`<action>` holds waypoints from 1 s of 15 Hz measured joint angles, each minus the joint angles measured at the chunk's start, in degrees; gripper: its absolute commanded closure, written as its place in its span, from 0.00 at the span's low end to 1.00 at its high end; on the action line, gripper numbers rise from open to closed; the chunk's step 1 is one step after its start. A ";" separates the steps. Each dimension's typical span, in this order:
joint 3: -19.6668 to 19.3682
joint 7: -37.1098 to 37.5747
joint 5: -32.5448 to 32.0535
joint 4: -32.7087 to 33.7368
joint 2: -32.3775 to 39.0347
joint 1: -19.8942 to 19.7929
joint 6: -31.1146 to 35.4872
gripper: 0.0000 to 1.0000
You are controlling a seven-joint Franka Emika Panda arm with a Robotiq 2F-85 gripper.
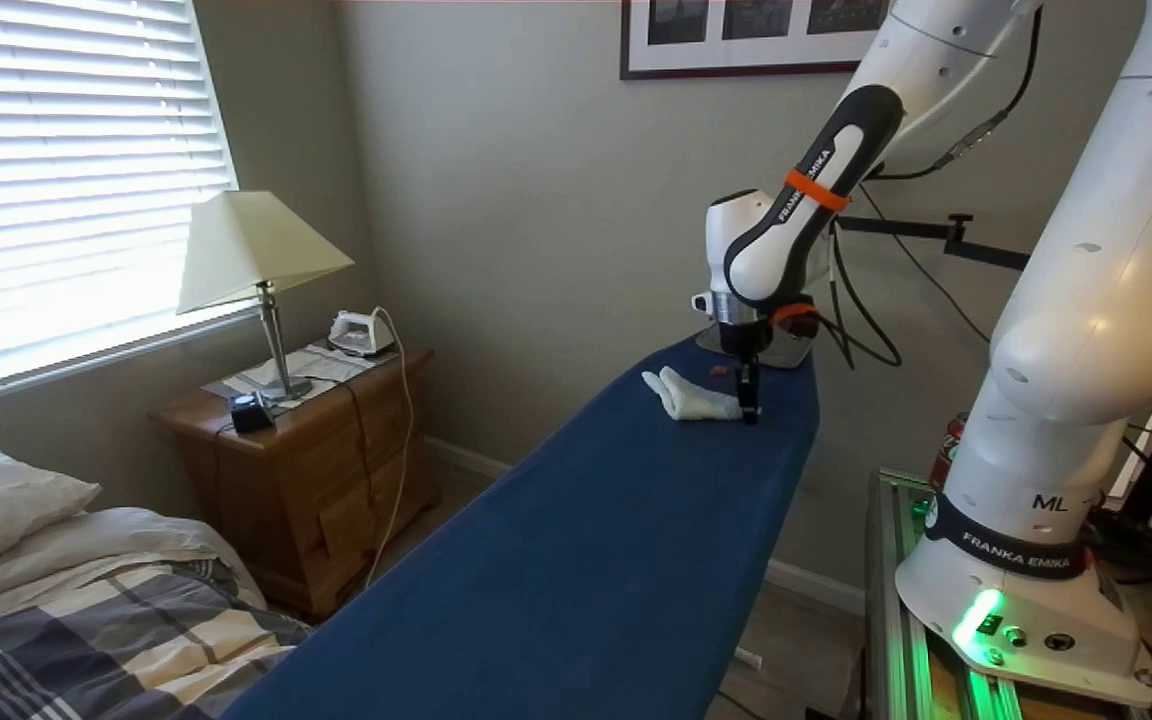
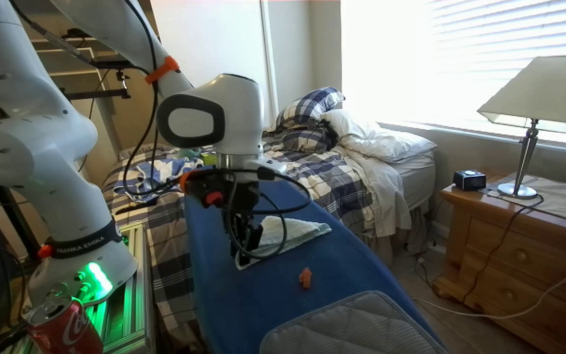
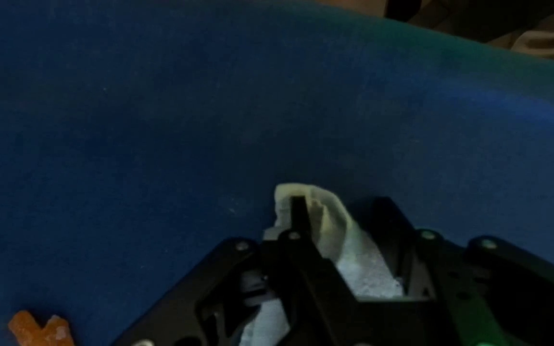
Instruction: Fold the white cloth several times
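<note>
The white cloth (image 1: 698,403) lies partly folded and bunched on the blue ironing board (image 1: 556,570). In an exterior view (image 2: 290,235) it spreads out flat behind the gripper, with a green-tinted edge. My gripper (image 1: 750,405) points down at one end of the cloth, its tips low at the board; it also shows in an exterior view (image 2: 244,253). In the wrist view the two fingers of the gripper (image 3: 342,216) stand apart, with a creased corner of the cloth (image 3: 368,274) between them. The left finger overlaps the cloth; the right one is beside its edge. The rest is hidden under the gripper.
A small orange object (image 2: 305,278) lies on the board near the cloth, also in the wrist view (image 3: 41,331). A grey quilted pad (image 2: 352,324) covers the board's end. A nightstand (image 1: 306,500) with lamp and iron, and a bed (image 1: 86,620), stand beside the board.
</note>
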 measured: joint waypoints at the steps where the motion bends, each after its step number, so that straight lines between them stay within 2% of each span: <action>1: 0.00 0.00 -0.45 0.08 0.00 -0.01 0.00 0.95; 3: 0.00 0.00 -1.21 0.02 -0.13 0.00 0.01 1.00; 6: 0.01 0.00 -1.62 0.01 -0.27 0.00 -0.04 0.96; 15: 0.66 1.14 -1.48 0.01 -5.76 0.49 -2.52 0.96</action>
